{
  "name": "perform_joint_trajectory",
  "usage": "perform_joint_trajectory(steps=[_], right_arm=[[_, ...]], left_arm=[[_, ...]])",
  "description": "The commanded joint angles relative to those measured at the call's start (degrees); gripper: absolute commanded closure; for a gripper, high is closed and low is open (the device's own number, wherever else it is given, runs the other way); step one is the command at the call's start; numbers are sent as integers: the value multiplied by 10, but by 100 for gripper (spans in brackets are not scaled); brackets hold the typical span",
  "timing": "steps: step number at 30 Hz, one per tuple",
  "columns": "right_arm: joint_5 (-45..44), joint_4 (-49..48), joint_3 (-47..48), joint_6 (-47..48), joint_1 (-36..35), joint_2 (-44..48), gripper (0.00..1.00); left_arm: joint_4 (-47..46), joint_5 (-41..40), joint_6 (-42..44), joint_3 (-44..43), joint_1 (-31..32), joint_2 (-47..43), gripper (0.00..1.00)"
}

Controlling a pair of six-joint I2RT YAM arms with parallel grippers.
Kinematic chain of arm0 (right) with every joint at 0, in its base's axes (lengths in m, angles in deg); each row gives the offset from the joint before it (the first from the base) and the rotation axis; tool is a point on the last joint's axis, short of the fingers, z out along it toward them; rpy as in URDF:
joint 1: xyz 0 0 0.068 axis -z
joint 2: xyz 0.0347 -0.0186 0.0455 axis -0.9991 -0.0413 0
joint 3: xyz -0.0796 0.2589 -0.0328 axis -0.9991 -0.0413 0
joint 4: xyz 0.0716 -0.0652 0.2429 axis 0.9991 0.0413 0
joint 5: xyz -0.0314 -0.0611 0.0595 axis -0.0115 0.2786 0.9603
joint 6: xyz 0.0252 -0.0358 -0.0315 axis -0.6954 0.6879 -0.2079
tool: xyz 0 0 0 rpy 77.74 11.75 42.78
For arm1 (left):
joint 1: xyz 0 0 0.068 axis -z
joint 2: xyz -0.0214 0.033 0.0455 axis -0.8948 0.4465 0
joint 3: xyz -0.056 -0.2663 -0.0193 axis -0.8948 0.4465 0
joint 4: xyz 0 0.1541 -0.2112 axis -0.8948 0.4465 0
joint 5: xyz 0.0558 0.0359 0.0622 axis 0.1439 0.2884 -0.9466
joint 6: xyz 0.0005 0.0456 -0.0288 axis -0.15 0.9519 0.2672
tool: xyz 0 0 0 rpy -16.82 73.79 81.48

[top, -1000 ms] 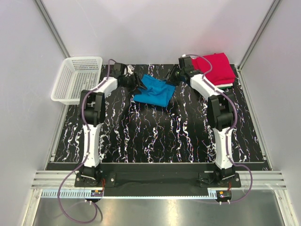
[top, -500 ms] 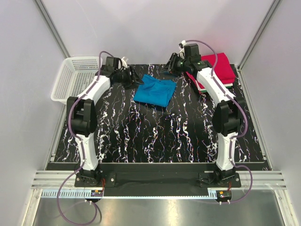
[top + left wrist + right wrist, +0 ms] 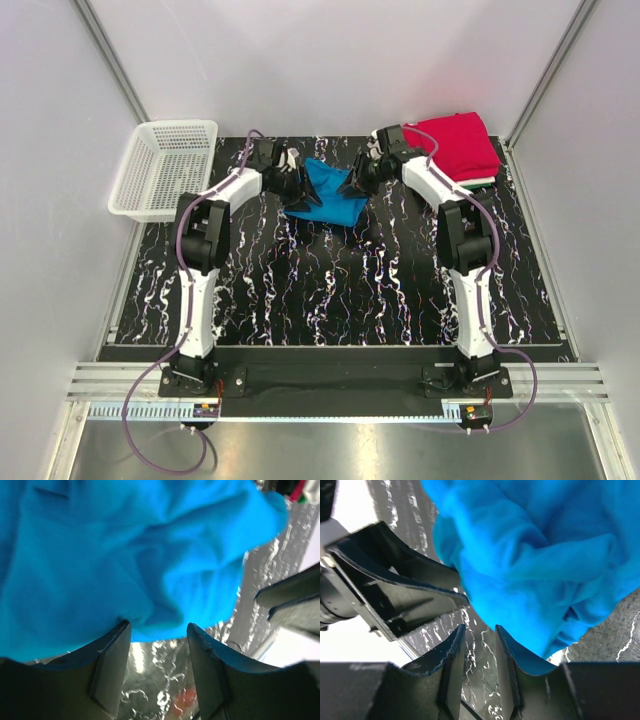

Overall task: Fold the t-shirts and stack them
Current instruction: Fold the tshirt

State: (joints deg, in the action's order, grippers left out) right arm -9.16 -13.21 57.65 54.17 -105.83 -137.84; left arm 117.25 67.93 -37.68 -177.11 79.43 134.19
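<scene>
Both arms have swung back in from the far edge, and the left tool and right tool now close on opposite sides of the blue t-shirt. It lies bunched at the far middle of the marbled surface. Off the far left corner sits the white mesh basket, well apart from any cloth. At the far right, the red t-shirt tops a folded stack, with green and white cloth peeking out beneath.

The wrist views show the jaws up close. The left tool's fingers stand wide, the shirt's edge at their tips and bare surface between them. The right tool's fingers stand narrower, with surface in the gap and blue cloth just beside one.
</scene>
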Motion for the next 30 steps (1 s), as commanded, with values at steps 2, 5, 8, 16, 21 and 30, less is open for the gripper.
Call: perform_joint_trajectory(steps=[2,5,8,16,21,30], right_arm=[[17,-2,5,7,-10,-13,64],[9,3,7,8,-12,-24,64],[4,17,14,12,-14,-40,65],[-29,56,46,18,-29,-88,76],[-77,103,84,25,-39,-112,100],[-141,182,99,46,-53,-112,100]], left_arm=[[3,-46,17,-44,-5,16,46],[12,-58,21,-56,-5,26,46],[27,-63,22,-61,-5,34,47],[47,-82,31,-38,1,29,50],[80,-110,29,-40,10,32,69],[160,-163,35,-53,39,44,100]])
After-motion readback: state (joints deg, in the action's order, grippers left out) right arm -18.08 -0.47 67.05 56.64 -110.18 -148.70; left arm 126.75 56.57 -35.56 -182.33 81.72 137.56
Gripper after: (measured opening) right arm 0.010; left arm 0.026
